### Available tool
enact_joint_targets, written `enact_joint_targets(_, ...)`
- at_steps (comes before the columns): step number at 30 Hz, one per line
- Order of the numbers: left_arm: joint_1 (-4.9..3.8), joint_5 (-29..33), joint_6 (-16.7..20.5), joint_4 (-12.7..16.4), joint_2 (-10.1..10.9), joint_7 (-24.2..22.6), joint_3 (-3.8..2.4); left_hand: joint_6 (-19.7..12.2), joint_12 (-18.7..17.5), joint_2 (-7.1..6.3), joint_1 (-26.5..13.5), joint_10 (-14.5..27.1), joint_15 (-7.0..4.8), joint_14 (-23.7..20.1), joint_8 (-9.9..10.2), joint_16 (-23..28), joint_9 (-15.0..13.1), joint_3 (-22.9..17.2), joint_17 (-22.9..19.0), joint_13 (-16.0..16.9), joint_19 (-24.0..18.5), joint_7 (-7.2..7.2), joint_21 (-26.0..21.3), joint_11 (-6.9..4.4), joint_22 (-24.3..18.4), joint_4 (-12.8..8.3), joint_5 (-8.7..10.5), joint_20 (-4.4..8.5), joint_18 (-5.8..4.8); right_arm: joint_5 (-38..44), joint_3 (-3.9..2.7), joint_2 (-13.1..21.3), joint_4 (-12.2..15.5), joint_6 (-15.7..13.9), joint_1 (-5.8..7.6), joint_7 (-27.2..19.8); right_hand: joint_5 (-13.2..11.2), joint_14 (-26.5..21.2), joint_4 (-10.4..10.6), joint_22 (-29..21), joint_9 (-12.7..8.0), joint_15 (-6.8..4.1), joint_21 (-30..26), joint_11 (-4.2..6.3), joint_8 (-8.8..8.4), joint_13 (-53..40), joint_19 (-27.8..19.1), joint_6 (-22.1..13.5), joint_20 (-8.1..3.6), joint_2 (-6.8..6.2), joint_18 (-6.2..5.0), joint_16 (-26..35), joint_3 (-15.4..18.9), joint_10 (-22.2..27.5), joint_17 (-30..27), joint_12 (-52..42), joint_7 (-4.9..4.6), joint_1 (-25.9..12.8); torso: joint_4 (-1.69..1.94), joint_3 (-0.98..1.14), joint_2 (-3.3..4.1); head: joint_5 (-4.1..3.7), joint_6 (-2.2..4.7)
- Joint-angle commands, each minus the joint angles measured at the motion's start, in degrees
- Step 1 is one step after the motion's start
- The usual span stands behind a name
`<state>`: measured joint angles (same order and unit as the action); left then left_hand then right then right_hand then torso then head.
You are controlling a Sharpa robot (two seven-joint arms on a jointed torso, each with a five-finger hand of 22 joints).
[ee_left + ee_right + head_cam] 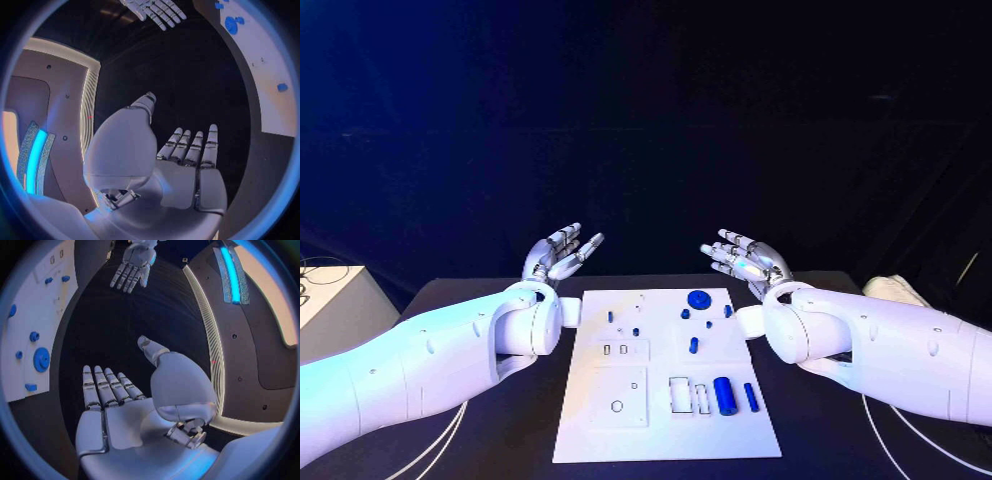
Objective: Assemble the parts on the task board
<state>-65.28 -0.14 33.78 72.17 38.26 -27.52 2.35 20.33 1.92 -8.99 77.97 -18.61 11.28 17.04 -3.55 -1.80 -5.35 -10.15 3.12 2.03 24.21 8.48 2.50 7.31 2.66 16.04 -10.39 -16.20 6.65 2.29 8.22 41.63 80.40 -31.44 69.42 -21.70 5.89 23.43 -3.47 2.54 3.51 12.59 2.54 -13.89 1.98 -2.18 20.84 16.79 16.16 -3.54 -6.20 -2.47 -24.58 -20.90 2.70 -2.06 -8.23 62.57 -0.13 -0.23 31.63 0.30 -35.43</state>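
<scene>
Two blue cylinders (726, 392) on task board (661, 430).

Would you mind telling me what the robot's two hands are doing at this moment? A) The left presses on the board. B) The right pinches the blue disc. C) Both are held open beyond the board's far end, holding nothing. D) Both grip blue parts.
C: the left hand and right hand have fingers spread, empty, past the task board.

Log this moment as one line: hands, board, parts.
left hand: open, raised beyond board | right hand: open, raised beyond board | task board: on table between arms | blue parts: on board, untouched
</scene>
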Motion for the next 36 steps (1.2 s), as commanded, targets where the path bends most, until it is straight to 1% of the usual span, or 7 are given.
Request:
enact_joint_targets(1,-0.43,-1.05,-6.73,-1.22,-0.61,0.38,0.09,3.34,0.54,0.59,3.13,-4.48,1.26,4.46,-0.89,-1.03,-0.47,0.32,0.61,0.39,3.85,2.3,0.86,1.28,0.45,0.83,-0.58,-0.56,0.52,3.68,0.85,-0.49,-1.32,10.49,1.09,4.67,-0.11,11.85,-1.54,1.11,0.82,0.32,2.53,-0.65,1.21,-0.57,8.74,5.07,0.53,-0.02,-1.56,-2.49,-1.13,-8.05,1.53,-0.92,-8.33,4.48,0.0,0.0,0.01,0.0,-0.01)
enact_joint_targets(7,-0.52,-1.08,-7.02,-1.55,-0.73,0.41,0.13,10.22,1.63,2.12,3.52,-18.04,0.68,16.92,-2.33,-3.09,-1.35,-0.83,2.14,1.18,17.74,3.38,3.64,3.04,1.55,0.5,-0.28,-0.43,1.82,4.36,1.82,-0.87,-2.47,13.0,2.2,5.93,-0.62,24.24,-2.96,1.72,2.46,-0.95,5.2,0.29,3.55,-1.22,21.49,15.79,0.4,-0.46,-3.02,-4.41,-1.06,-21.68,2.58,-1.55,-6.93,7.91,0.0,0.0,0.01,0.0,-0.01)
enact_joint_targets(8,-1.25,-3.15,-8.8,5.06,5.53,0.36,-0.18,11.94,1.97,2.15,3.68,-21.69,0.63,20.04,-2.71,-3.67,-1.59,-1.02,2.57,1.39,18.72,3.57,3.96,3.38,1.59,0.41,-0.21,-0.43,2.22,20.17,1.8,1.23,-1.84,7.8,4.11,4.04,-0.56,25.31,-3.16,1.68,2.75,-1.3,5.43,0.63,3.98,-1.33,22.48,17.84,0.39,-0.5,-3.36,-4.57,-1.16,-24.36,2.63,-1.68,-6.64,8.39,0.07,0.05,2.89,0.02,-0.03)
enact_joint_targets(13,-1.78,-3.99,-8.7,7.67,7.44,0.26,-0.41,24.57,3.93,2.04,5.27,-34.51,-1.33,32.31,-6.04,-7.62,-3.65,-1.51,5.89,2.14,25.67,3.92,7.22,3.92,2.41,-0.28,-0.09,0.14,3.9,27.82,1.71,1.97,-1.08,5.7,5.18,4.69,0.32,30.15,-4.06,1.79,4.05,-2.71,6.88,2.09,5.99,-1.5,27.35,27.12,-0.05,-1.1,-4.31,-5.7,-2.04,-31.98,3.0,-1.96,-5.74,10.02,0.11,0.35,4.23,-0.07,0.06)
enact_joint_targets(24,-2.61,-7.61,-10.02,13.2,11.46,1.01,-1.23,28.96,3.65,0.16,8.37,-43.5,-5.38,41.57,-8.67,-18.18,-4.74,-4.12,17.0,2.7,36.74,3.01,15.95,1.35,6.11,-0.88,0.01,4.87,3.76,52.11,1.34,2.77,-0.75,6.63,7.65,12.53,0.27,47.43,-3.64,5.0,5.65,-8.91,15.12,6.61,9.11,-1.84,42.02,39.14,-6.44,-4.35,-4.21,-12.42,-5.71,-46.63,9.27,-2.12,-2.59,10.14,0.56,0.75,7.04,-0.59,0.54)
enact_joint_targets(33,-2.72,-9.45,-11.78,18.61,14.41,2.04,-1.7,30.5,2.73,-1.65,8.02,-45.97,-7.05,39.37,-9.45,-36.51,-6.33,-7.23,31.46,2.6,36.51,2.57,30.25,0.46,15.55,-0.3,0.02,6.92,3.54,72.97,1.02,2.55,-0.78,11.57,8.92,21.41,0.7,61.73,-3.0,17.66,7.55,-13.29,33.98,9.6,8.79,-2.85,51.0,42.39,-11.51,-6.93,-3.96,-31.58,-6.94,-52.04,27.14,-1.53,-0.46,9.87,1.08,0.79,8.83,-1.28,0.93)
enact_joint_targets(36,-2.72,-9.69,-12.28,20.45,15.29,2.35,-1.78,30.41,2.64,-2.17,7.65,-46.12,-7.18,38.59,-9.44,-40.59,-7.07,-8.39,34.14,2.63,34.63,2.54,35.29,0.32,19.2,-0.15,0.03,7.09,3.57,78.34,0.99,2.19,-0.74,12.96,9.04,23.84,0.92,61.49,-2.21,39.28,8.75,-13.45,52.36,9.79,8.42,-3.66,55.38,42.32,-11.52,-8.15,-1.34,-49.96,-9.19,-52.07,43.62,-1.56,-0.18,9.3,1.18,0.74,9.33,-1.52,0.89)
